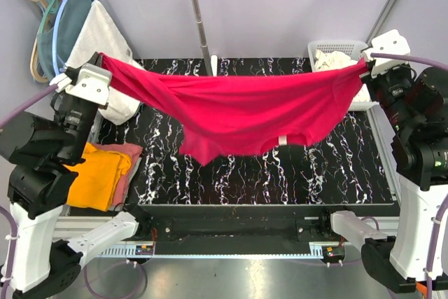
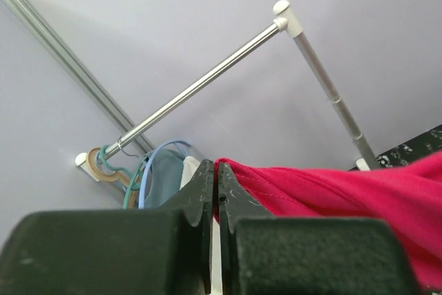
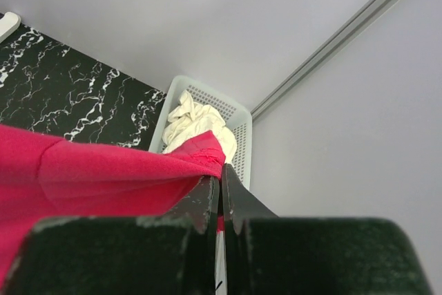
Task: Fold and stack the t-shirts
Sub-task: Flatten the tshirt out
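The crimson-pink t-shirt (image 1: 245,113) is held stretched over the table (image 1: 315,173), pinched, seemingly at its hem, by the left gripper (image 2: 217,170) and right gripper (image 3: 221,174).

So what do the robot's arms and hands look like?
The left arm and right arm are chunky black blocks on white bases. A thin purple cable loops along each one. The left hand and right hand have white boxy shells, and up close their fingers are flat, black and a bit scuffed.
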### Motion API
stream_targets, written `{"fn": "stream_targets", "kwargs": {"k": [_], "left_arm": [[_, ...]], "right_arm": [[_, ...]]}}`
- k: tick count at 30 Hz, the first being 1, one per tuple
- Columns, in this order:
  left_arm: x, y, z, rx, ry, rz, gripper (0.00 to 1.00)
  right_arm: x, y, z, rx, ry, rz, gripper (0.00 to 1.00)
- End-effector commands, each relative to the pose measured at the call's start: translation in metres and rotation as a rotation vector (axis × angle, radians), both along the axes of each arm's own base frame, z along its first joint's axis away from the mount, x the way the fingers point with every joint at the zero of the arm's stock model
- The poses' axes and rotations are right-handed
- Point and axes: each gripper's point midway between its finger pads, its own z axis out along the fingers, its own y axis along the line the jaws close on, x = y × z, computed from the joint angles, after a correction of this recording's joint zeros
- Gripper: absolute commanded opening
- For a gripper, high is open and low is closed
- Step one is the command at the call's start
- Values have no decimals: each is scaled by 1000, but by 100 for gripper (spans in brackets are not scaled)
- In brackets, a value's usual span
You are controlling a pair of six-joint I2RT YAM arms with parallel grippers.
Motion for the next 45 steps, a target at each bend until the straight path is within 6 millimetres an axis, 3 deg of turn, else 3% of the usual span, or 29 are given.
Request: {"fn": "stream_targets", "kwargs": {"k": [1, 5, 6, 8, 9, 10, 11, 12, 13, 14, 15, 16, 17, 19, 20, 25, 26, 32, 38, 45], "left_arm": [[29, -25, -27, 38, 89, -40, 0], [67, -43, -59, 106, 142, -8, 0], [85, -53, -83, 142, 190, -1, 0], [105, -62, -98, 166, 195, 13, 0], [123, -73, -128, 207, 249, 13, 0], [132, -79, -135, 204, 238, 11, 0], [147, -90, -168, 242, 290, 5, 0], [155, -95, -181, 252, 306, 0, 0], [163, -101, -187, 245, 296, -8, 0], [175, -110, -218, 268, 352, -14, 0], [181, -115, -230, 274, 370, -19, 0], [187, -120, -239, 273, 378, -24, 0], [197, -127, -265, 293, 428, -30, 0], [209, -137, -292, 301, 473, -42, 0], [212, -142, -309, 318, 503, -49, 0], [218, -149, -335, 350, 532, -59, 0], [219, -150, -340, 355, 539, -58, 0], [226, -147, -343, 361, 519, -22, 0], [215, -141, -339, 333, 523, -22, 0], [213, -134, -354, 390, 513, -2, 0]], "right_arm": [[25, 3, -19, 30, 72, -3, 0], [66, 1, -63, 3, 156, -22, 0], [77, 2, -74, -2, 173, -25, 0], [99, 2, -100, -12, 211, -30, 0], [115, 2, -120, -18, 259, -38, 0], [124, 3, -140, -23, 303, -38, 0], [135, 2, -152, -22, 322, -41, 0], [149, 5, -178, -27, 381, -34, 1], [156, 5, -199, -30, 424, -34, 8], [165, 8, -211, -31, 443, -28, 21], [175, 9, -237, -34, 501, -25, 55], [179, 9, -252, -24, 531, -29, 70], [184, 11, -261, -16, 544, -24, 83], [189, 17, -291, 12, 607, -13, 100], [188, 23, -294, 25, 614, 16, 100], [158, 46, -314, 52, 693, 84, 100], [148, 65, -314, 59, 710, 149, 100], [81, 138, -342, -15, 857, 340, 99], [56, 160, -353, 11, 906, 396, 95], [-6, 223, -394, -66, 1065, 566, 88]]}}
